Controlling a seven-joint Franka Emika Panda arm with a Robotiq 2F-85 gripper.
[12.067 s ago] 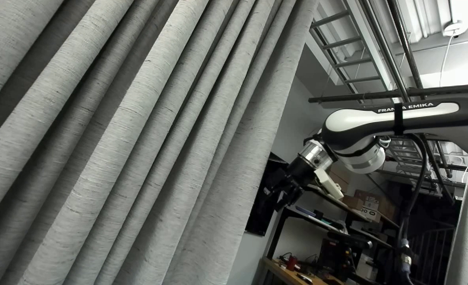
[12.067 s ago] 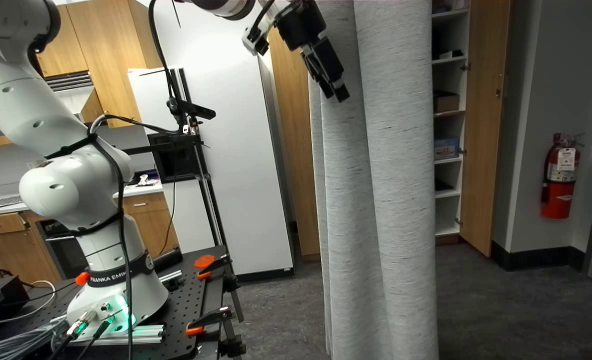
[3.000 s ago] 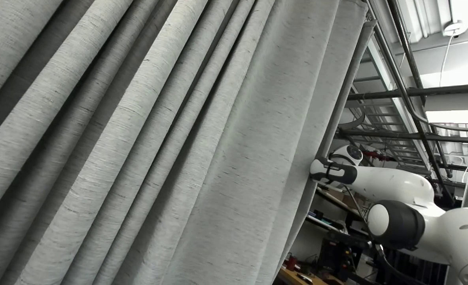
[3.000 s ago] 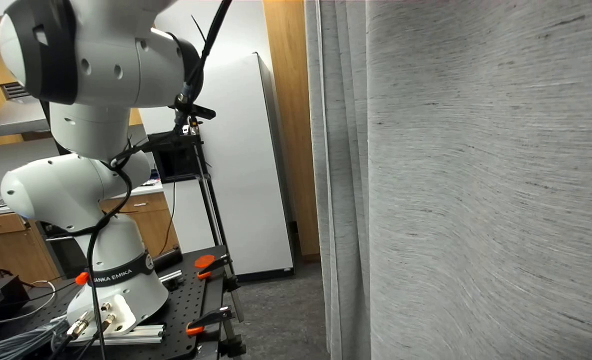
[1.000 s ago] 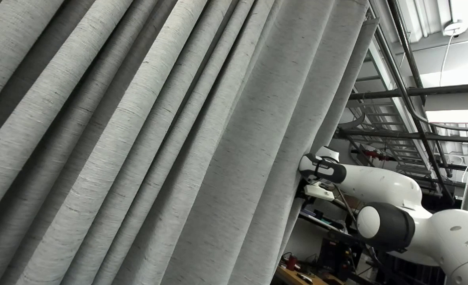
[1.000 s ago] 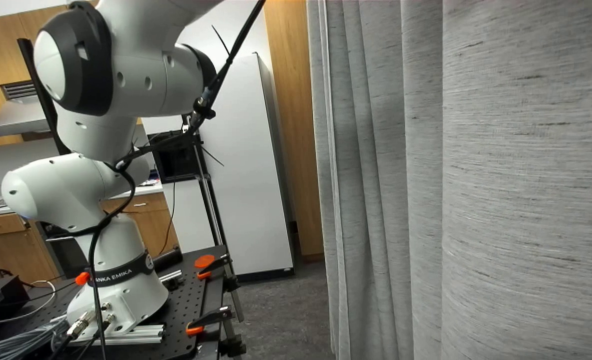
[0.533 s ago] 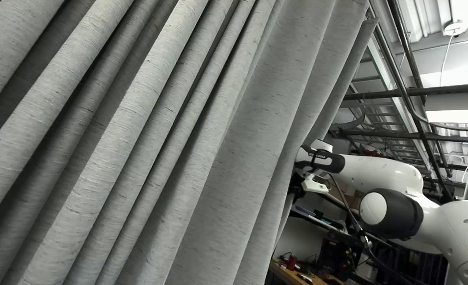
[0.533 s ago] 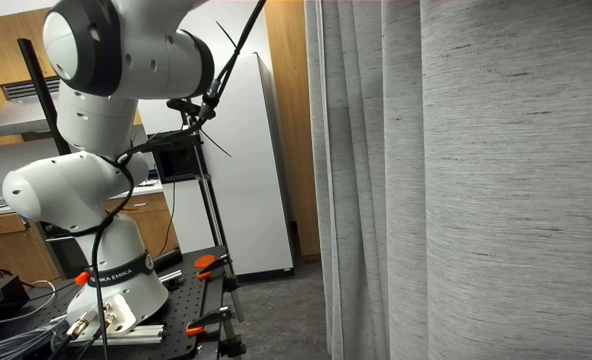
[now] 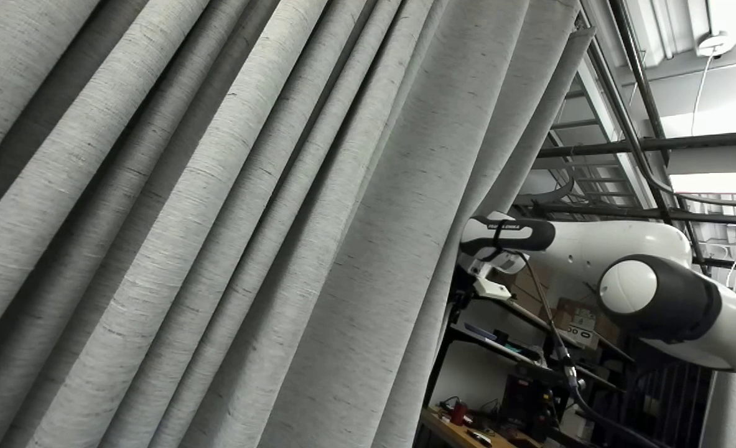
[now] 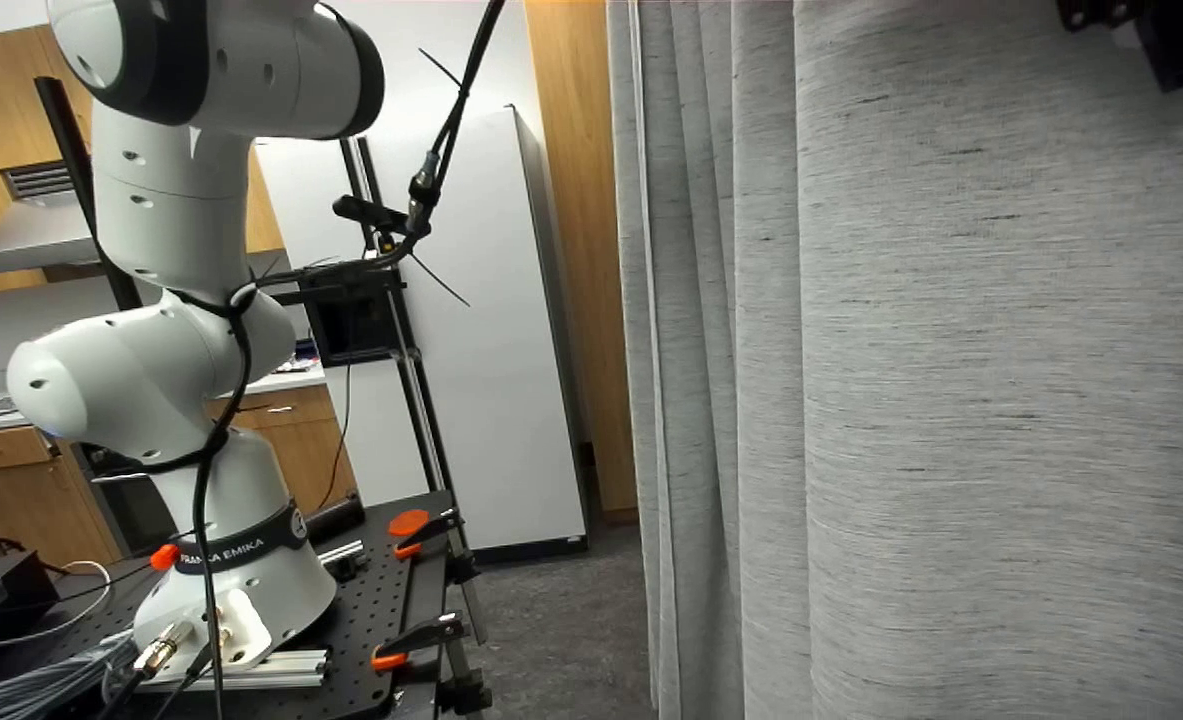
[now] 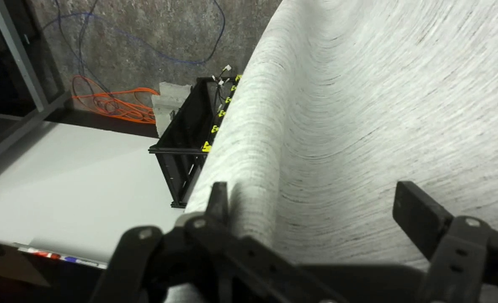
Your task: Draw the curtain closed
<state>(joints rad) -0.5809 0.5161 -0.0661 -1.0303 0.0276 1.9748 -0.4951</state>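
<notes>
The light-grey pleated curtain [image 9: 249, 205] fills the left and middle of an exterior view, its free edge running beside the arm. It also fills the right side in an exterior view [image 10: 971, 400]. In the wrist view the curtain [image 11: 366, 139] has a rounded fold at its edge. My gripper [image 11: 312, 202] is open, its fingers wide apart. The left finger is against or very near the edge fold; the right finger is in front of the flatter cloth. Black gripper parts [image 10: 1179, 45] show at the top right before the cloth. Elsewhere the gripper [image 9: 459, 305] is partly hidden by the curtain edge.
The arm [image 9: 623, 246] reaches in from the right. Shelves [image 9: 486, 339] and a wooden desk [image 9: 455, 429] stand behind it. The base sits on a black perforated table [image 10: 381, 570] near a fridge [image 10: 471, 330]. A whiteboard [image 11: 84, 185] and black frame [image 11: 181, 122] lie beyond the curtain edge.
Since 12 s ago the curtain's free edge has spread toward the arm's side. In the last second the arm links shifted, a near fold moved left, and the gripper came into view at top right.
</notes>
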